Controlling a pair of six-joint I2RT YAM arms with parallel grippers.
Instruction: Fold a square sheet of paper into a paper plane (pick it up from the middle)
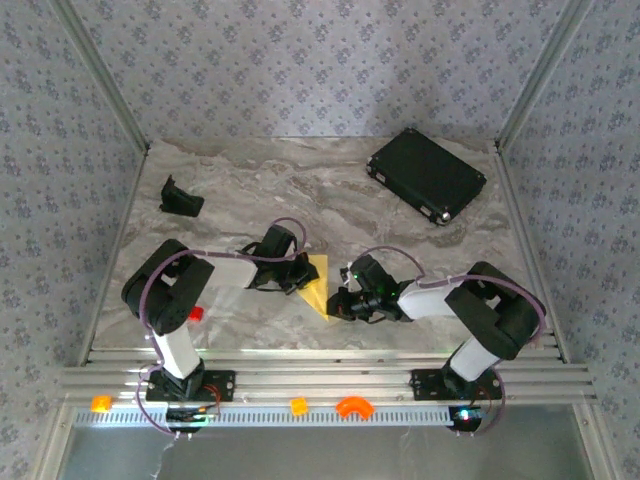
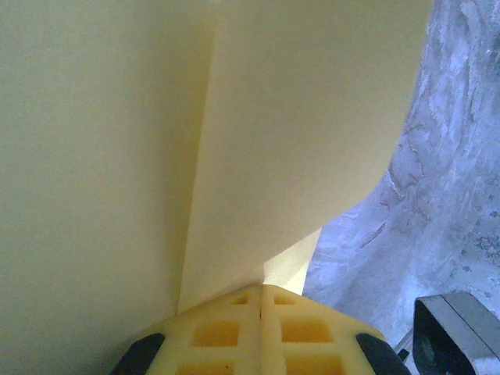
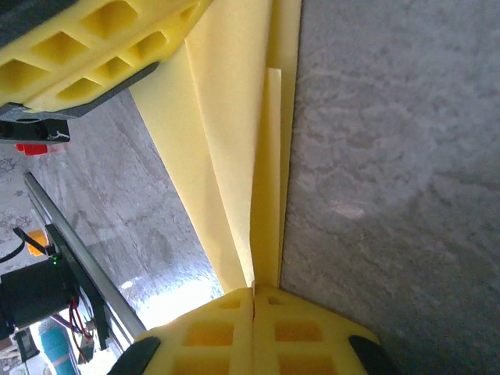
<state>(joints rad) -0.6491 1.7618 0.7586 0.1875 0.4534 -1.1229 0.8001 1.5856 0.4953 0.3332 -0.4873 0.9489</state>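
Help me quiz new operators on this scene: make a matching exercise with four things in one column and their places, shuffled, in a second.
Things:
1. black case
2. yellow paper
3. small black bracket
4. curved orange piece

Places:
A. far left of the table
B. on the near rails
C. far right of the table
D. centre, gripped by the left tool and the right tool

Pairs: 1-C, 2-D, 3-A, 4-B
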